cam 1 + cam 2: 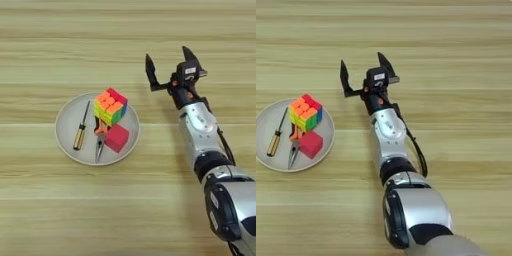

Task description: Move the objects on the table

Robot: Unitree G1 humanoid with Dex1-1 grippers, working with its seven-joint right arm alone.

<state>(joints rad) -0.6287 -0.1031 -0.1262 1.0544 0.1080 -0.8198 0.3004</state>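
On the round grey plate (67, 140) lie all the objects. The multicolour puzzle cube (110, 106) sits at the plate's far right. A plain red cube (116, 138) rests just in front of it. Orange-handled pliers (100, 140) lie between them, partly hidden under the puzzle cube. The thin screwdriver with amber handle (81, 127) lies at the plate's left. My right gripper (169, 62) hovers open over bare wood to the right of the plate, its two black fingers spread wide with nothing between them.
The wooden table (60, 210) fills both views. My silver forearm (202, 132) runs from the bottom right corner up to the gripper.
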